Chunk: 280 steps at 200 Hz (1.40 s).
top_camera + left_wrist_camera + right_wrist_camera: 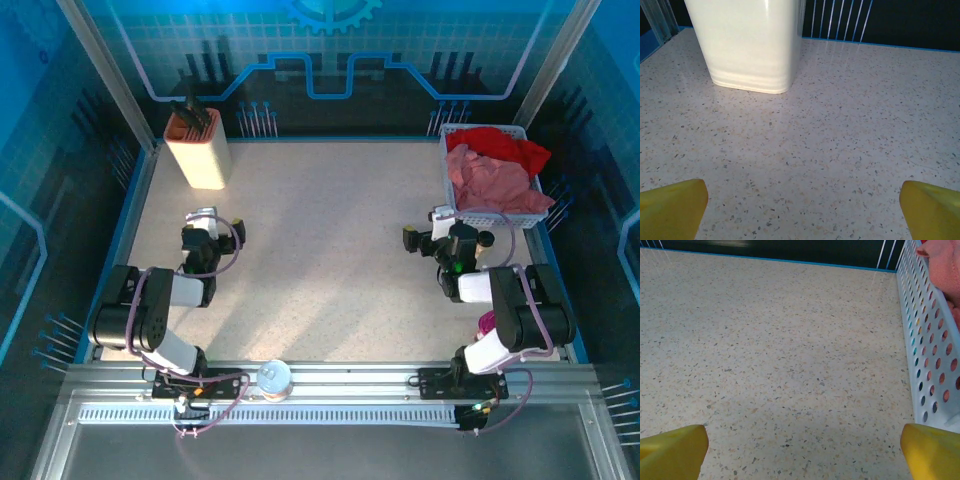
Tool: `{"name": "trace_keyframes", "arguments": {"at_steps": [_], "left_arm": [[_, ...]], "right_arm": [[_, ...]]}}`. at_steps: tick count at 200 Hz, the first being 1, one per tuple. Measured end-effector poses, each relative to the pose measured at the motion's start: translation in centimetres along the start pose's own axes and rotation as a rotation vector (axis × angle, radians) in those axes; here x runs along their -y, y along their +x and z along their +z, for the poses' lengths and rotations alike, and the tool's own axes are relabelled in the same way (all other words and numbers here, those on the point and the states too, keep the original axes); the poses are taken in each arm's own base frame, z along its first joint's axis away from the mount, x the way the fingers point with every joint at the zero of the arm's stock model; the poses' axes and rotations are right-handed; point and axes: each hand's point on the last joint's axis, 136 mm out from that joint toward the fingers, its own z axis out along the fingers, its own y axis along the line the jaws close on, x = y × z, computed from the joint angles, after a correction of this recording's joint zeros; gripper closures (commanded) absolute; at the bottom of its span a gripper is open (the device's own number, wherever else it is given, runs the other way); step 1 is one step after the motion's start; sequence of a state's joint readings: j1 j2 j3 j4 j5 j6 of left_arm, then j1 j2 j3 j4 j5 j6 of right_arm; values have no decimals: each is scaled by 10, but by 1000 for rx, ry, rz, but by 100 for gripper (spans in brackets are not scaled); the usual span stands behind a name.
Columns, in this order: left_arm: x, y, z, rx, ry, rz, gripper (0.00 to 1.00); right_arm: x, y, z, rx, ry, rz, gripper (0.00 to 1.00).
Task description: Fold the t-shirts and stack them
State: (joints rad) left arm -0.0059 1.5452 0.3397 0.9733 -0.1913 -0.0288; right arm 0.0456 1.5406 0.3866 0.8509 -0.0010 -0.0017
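The t-shirts lie heaped in a white mesh basket (461, 213) at the back right. A dusty salmon-pink one (497, 185) is on top, with a bright red one (515, 150) behind it. My right gripper (447, 225) stands open just left of the basket's near corner, low over the table. In the right wrist view its yellow fingertips (672, 450) are wide apart over bare table, with the basket wall (932, 365) and pink cloth (946, 267) at the right. My left gripper (213, 222) is open at the left, its yellow fingertips (670, 207) spread over bare table.
A cream holder (198, 150) with dark utensils stands at the back left, and its base (750, 50) is ahead of the left gripper. A round clear object (274, 377) sits on the near rail. Blue walls edge the speckled table (330, 250).
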Motion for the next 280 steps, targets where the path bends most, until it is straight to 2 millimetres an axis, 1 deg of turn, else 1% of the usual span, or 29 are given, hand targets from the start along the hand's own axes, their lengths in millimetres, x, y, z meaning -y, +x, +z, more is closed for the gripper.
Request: {"name": "trace_keyframes", "arguments": {"at_steps": [95,136,200,241,267,280], "left_arm": [[2,1,1,-12,1,5,1],[2,1,2,-14,1,6,1],[2,1,2,-14,1,6,1],[2,1,2,-14,1,6,1],[2,1,2,-15,1,6,1],[1,2,2,-22,-5,6,1]], "right_arm": [[-1,0,0,1,8,-10,0],[9,-4,0,15,65,5,0],[15,-5,-1,19,100,7,0],[15,-5,-1,17,108,2,0],[10,-3,-2,-12,105,-13,0],[11,-11,-3,-31,121,-17,0]]}}
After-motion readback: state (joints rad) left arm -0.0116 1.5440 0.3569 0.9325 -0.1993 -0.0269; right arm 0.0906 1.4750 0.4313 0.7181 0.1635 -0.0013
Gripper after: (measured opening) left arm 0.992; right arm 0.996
